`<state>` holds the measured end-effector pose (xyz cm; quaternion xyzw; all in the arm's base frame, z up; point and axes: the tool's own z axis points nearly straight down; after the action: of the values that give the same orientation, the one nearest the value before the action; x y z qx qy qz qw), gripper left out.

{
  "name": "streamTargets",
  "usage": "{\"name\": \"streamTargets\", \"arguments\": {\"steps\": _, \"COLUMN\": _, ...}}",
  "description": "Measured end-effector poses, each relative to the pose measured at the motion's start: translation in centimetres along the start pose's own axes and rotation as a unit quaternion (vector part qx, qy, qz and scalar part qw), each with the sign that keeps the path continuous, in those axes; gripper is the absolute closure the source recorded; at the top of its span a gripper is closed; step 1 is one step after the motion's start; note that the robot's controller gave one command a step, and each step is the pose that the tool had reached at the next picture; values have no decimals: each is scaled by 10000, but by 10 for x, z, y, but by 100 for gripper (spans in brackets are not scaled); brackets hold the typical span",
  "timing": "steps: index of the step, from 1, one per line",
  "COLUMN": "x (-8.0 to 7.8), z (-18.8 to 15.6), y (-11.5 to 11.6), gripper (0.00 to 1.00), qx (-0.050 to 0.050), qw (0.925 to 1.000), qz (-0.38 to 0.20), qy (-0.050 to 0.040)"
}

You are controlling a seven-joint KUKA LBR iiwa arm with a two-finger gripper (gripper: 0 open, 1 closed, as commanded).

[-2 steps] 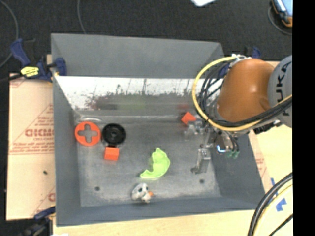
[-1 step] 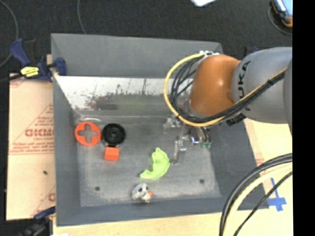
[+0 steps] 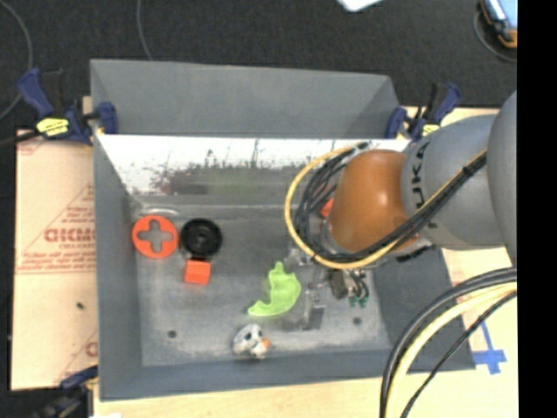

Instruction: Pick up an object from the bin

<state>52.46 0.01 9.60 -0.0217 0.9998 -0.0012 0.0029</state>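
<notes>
Pincer (image 3: 312, 310) low in bin (image 3: 157, 320), just beside lime-green curved piece (image 3: 277, 293) at front-centre. Its opening can't be told, and nothing is seen held. Risk: closing off-centre nudges the green piece away and grabs air.

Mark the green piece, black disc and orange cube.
green piece (image 3: 278, 294), camera view, its middle.
black disc (image 3: 201, 236), camera view, its centre.
orange cube (image 3: 197, 273), camera view, top face.
</notes>
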Motion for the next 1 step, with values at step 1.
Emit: {"name": "streamTargets", "arguments": {"steps": 1, "x": 12, "z": 14, "y": 37, "gripper": 0, "qx": -9, "qw": 9995, "qz": 327, "qy": 0}}
